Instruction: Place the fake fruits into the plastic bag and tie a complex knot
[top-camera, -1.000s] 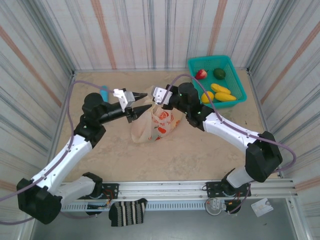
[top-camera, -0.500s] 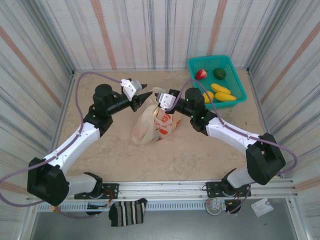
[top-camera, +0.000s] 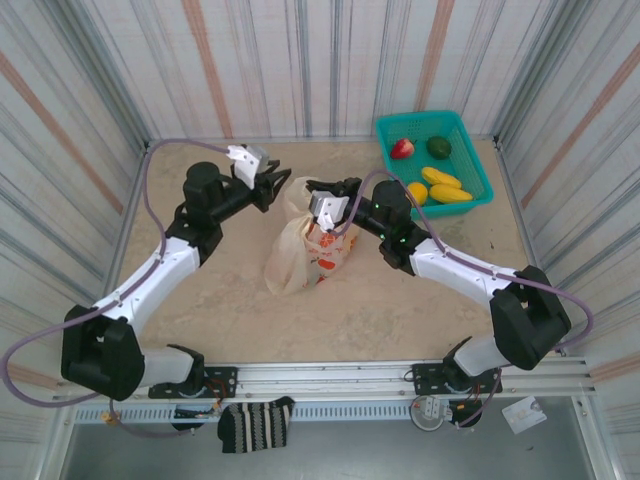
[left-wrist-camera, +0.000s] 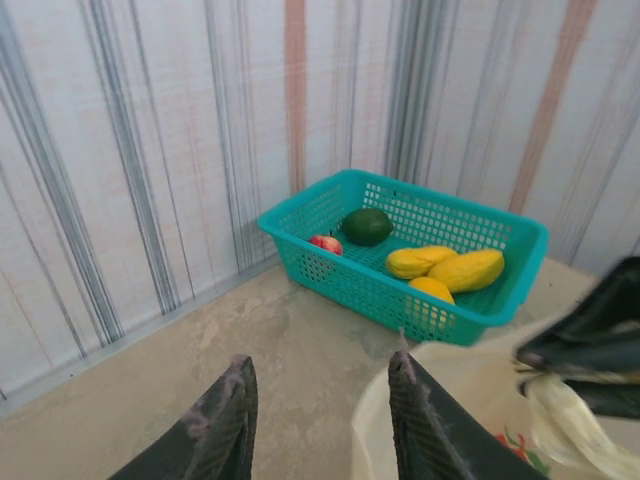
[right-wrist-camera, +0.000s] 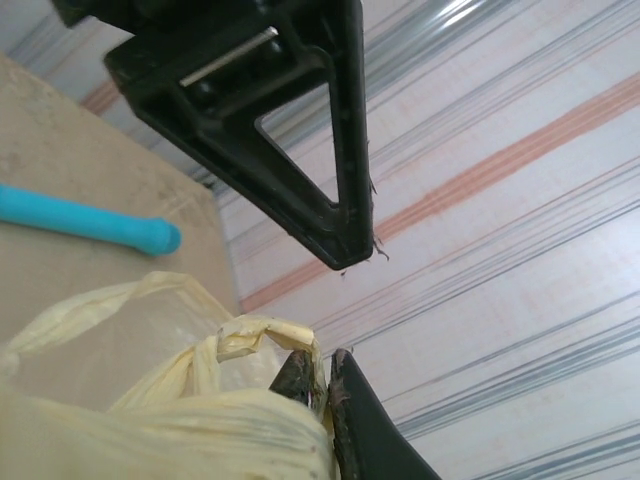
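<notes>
Left tool (left-wrist-camera: 319, 362) hangs spread beside the one plastic bag (top-camera: 295, 255), right tool (right-wrist-camera: 320, 365) pinches its twisted handle, and five fake fruits (top-camera: 441, 177) lie in the teal basket (left-wrist-camera: 350, 285) behind.

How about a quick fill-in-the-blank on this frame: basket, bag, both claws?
1. The basket holding the fake fruits is ___ in colour.
2. The left claw is open and holds ___.
3. The right claw is ___ on the plastic bag.

Missing words: teal; nothing; shut.
</notes>
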